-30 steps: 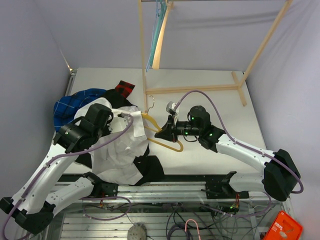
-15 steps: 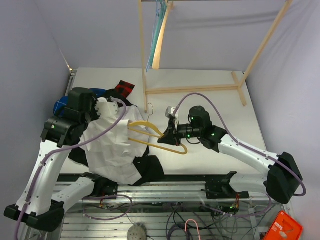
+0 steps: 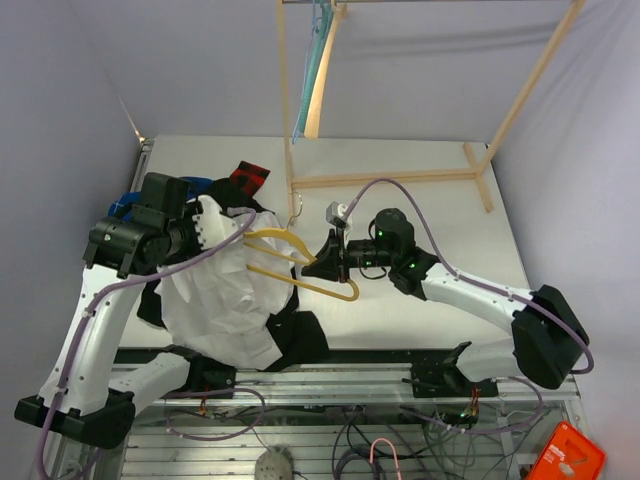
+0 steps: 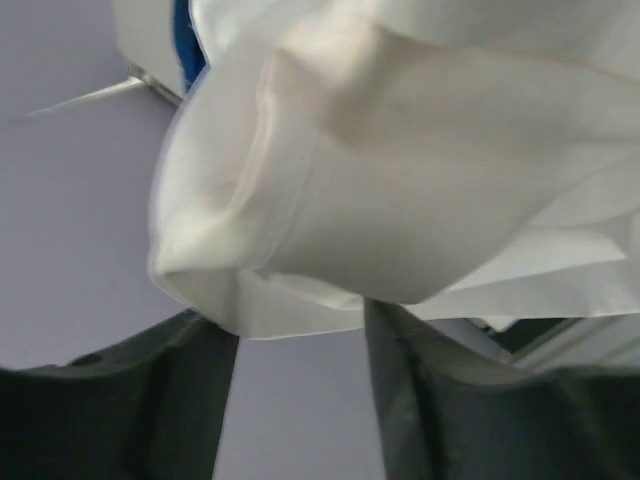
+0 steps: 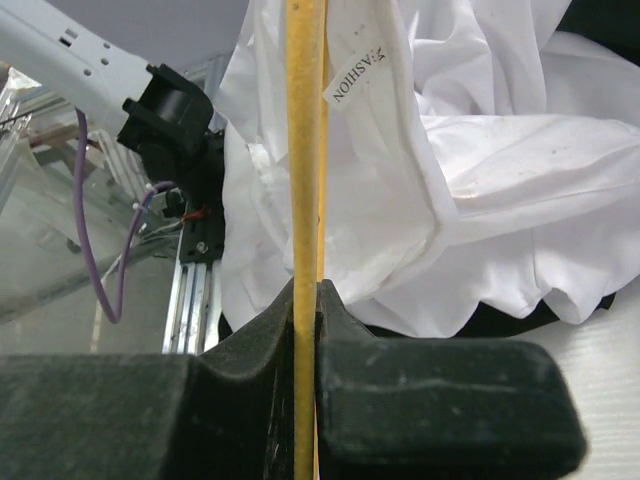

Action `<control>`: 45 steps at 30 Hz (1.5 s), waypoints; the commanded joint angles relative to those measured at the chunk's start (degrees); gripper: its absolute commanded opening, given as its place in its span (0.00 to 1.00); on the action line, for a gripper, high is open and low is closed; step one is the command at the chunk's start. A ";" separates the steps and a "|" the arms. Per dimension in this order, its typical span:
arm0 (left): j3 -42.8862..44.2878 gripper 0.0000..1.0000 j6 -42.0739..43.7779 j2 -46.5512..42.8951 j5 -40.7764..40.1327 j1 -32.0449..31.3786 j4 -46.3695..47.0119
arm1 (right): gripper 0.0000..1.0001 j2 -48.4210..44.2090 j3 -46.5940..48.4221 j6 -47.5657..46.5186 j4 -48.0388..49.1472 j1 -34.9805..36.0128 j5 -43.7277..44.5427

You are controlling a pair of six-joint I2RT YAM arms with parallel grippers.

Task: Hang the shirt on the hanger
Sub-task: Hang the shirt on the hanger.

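My left hand (image 4: 296, 330) stands parted, the shirt (image 3: 215, 295) heaped at the desk's (image 3: 430, 160) left bunched loosely at its tips, so cloth may slide off the hanger (image 5: 303, 150) my right hand (image 5: 305, 310) pinches tight.

One legible text, right wrist view. Small white sewn-in tag (image 5: 355, 75) on the white shirt (image 5: 500, 180), black capitals: "ASHION". Lettering runs tilted, upside down. The tag sits above my right claw (image 5: 306, 300), just right of the yellow hanger (image 5: 304, 120). Its near end meets the hanger bar, and an earlier letter shows at the far end, but which one can't be told.
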 commanded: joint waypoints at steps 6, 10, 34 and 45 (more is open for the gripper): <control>8.59 1.00 2.17 0.10 -8.93 0.56 2.47 | 0.00 2.93 0.43 2.58 9.28 -0.11 -0.68; 36.18 1.00 -5.73 10.13 -1.17 0.57 -5.49 | 0.00 2.72 -0.25 1.59 8.04 0.14 0.45; 14.55 0.99 -58.02 11.98 24.15 -9.66 9.21 | 0.00 1.45 1.95 -0.14 1.06 1.78 11.34; -4.11 0.99 -64.95 0.80 4.65 -12.12 18.83 | 0.00 0.13 0.69 0.77 3.07 1.73 14.88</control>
